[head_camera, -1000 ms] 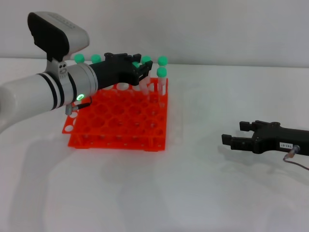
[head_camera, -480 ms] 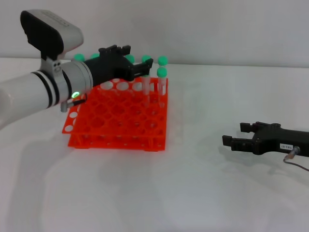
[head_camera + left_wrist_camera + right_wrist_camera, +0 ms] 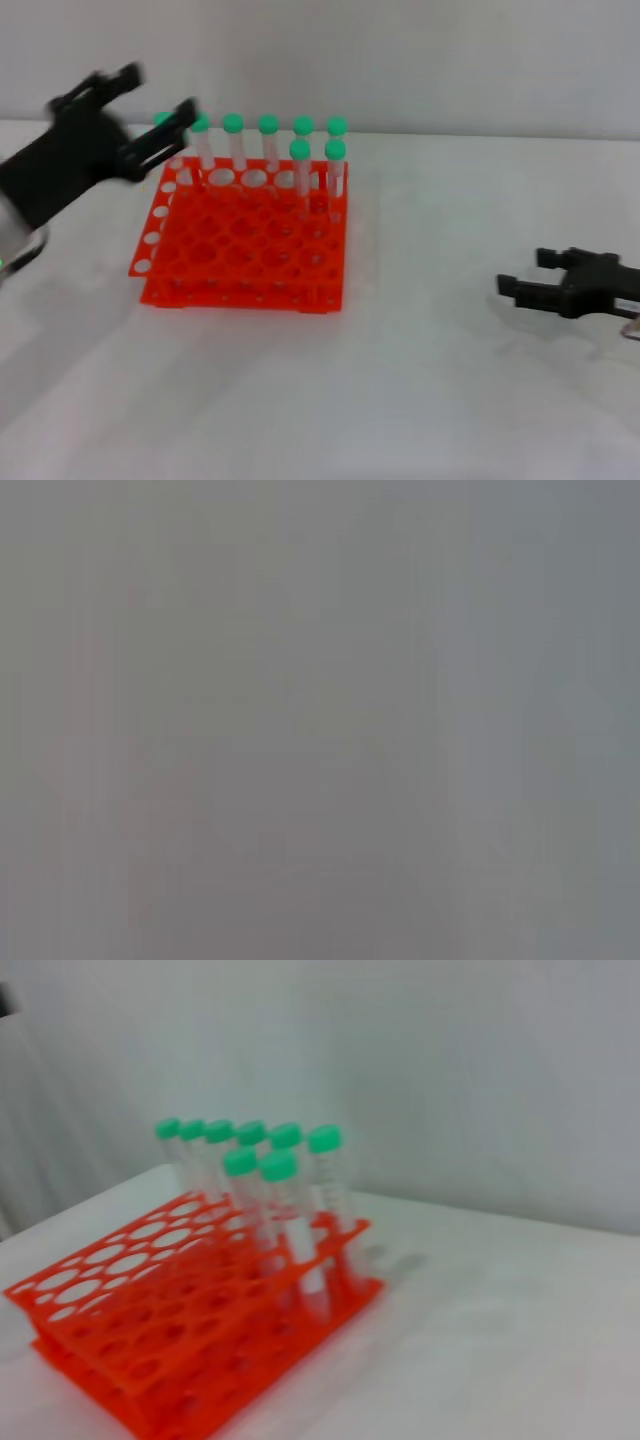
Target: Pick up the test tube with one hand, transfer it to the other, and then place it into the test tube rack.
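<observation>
The orange-red test tube rack [image 3: 240, 260] stands left of centre on the white table. Several green-capped tubes stand upright in its back row and two in the second row; the left of these two is a test tube [image 3: 299, 168] beside its twin [image 3: 335, 165]. My left gripper [image 3: 165, 92] is open and empty, raised beside the rack's back left corner, apart from the tubes. My right gripper [image 3: 525, 275] is open and empty, low over the table at the right. The right wrist view shows the rack [image 3: 150, 1340] and that tube [image 3: 240, 1175]. The left wrist view shows only grey.
A pale wall runs behind the table. White tabletop [image 3: 420, 380] lies between the rack and the right gripper and in front of both.
The left gripper has drawn back from over the rack's back rows to the left and up, empty. A tube now stands in the second row where it was. The right gripper has slid slightly right.
</observation>
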You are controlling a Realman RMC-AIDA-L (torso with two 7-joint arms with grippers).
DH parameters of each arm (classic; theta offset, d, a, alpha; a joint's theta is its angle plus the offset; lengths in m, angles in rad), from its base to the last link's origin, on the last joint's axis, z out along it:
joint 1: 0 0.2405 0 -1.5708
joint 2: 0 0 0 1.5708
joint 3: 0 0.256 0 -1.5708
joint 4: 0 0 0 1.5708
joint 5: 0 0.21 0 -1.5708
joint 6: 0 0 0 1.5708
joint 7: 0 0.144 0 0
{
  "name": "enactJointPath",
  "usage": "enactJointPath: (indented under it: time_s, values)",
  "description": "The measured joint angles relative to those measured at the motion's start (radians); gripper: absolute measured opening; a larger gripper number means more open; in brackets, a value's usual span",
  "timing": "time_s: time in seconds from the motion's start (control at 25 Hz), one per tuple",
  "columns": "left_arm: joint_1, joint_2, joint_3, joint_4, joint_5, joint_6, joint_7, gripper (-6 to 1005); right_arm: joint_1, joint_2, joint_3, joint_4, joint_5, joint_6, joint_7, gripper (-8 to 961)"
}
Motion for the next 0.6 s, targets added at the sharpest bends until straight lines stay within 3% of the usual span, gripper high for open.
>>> enactJointPath:
  time_s: [0.12,0.24,0.4,0.6]
  values:
    - [0.091,-0.002,0.003,-0.031,-0.103,0.056,0.071,771,-0.017,0.001,0.039,0.003,0.013,0.0,-0.051,857]
    - [0.138,-0.003,0.0,-0.156,-0.248,0.135,0.15,771,-0.034,0.001,0.062,0.042,0.093,0.008,-0.15,857]
    - [0.145,-0.002,-0.003,-0.386,-0.427,0.281,0.317,769,-0.062,0.001,0.1,0.157,0.285,0.071,-0.4,857]
    - [0.106,-0.005,0.002,-0.606,-0.578,0.385,0.475,767,-0.072,0.003,0.117,0.428,0.605,0.235,-0.813,857]
